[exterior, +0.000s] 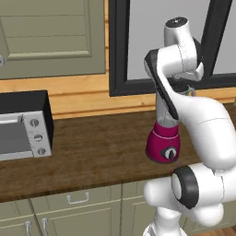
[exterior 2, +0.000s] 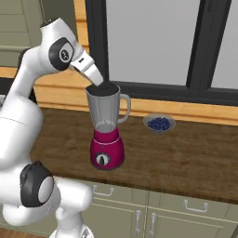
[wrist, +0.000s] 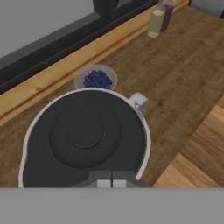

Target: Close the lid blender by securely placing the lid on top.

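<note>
The blender (exterior 2: pixel 107 148) stands on the wooden counter, magenta base (exterior: pixel 163 145) with black dial below a clear grey jar (exterior 2: pixel 105 111) whose handle points right. The dark round lid (wrist: pixel 83 131) lies flat across the jar's mouth (exterior 2: pixel 108 87), its rim inside the jar's pale edge. My gripper (exterior 2: pixel 99 82) slants down from the left to the lid's near rim. In the hand view its fingertips (wrist: pixel 111 183) sit pressed together at the lid's edge, with nothing seen between them. From the left base camera, my arm covers most of the jar.
A bowl of blueberries (exterior 2: pixel 159 123) sits on the counter right of the blender, also visible beyond the lid (wrist: pixel 96 79). Two bottles (wrist: pixel 159 19) stand by the window ledge. A black-and-silver toaster oven (exterior: pixel 23 133) is at far left. Dark window frame (exterior 2: pixel 97 42) rises behind.
</note>
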Controlling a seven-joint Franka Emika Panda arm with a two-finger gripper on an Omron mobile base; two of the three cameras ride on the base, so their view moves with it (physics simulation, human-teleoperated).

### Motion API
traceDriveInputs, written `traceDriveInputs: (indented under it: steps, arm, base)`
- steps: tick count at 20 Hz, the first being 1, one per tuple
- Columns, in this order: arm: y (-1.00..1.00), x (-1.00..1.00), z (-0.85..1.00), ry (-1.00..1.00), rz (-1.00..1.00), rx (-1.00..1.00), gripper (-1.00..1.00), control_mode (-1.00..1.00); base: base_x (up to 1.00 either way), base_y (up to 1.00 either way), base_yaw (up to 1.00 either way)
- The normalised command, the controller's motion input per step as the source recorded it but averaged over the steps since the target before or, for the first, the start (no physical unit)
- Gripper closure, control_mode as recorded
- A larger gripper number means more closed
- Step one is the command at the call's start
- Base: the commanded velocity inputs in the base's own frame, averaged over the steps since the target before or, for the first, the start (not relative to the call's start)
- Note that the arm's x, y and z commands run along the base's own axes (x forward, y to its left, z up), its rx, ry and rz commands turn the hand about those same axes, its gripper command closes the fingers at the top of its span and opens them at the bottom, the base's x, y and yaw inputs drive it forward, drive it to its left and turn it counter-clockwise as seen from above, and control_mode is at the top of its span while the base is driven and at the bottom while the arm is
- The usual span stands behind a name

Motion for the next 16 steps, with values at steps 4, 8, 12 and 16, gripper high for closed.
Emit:
traceDriveInputs:
  steps: [4,8,12,16]
  arm:
    - [-0.52,-1.00,-0.15,-0.27,0.12,0.09,1.00,-1.00]
    - [-0.41,-1.00,-0.59,-0.27,0.00,0.19,1.00,-1.00]
    - [-0.76,-1.00,-0.16,-0.34,0.00,0.21,1.00,-1.00]
    - [-0.76,-1.00,0.38,-0.45,0.00,0.29,1.00,-1.00]
  base:
    - [0.00,0.00,0.00]
    - [0.00,0.00,0.00]
    - [0.00,0.00,0.00]
    - [0.00,0.00,0.00]
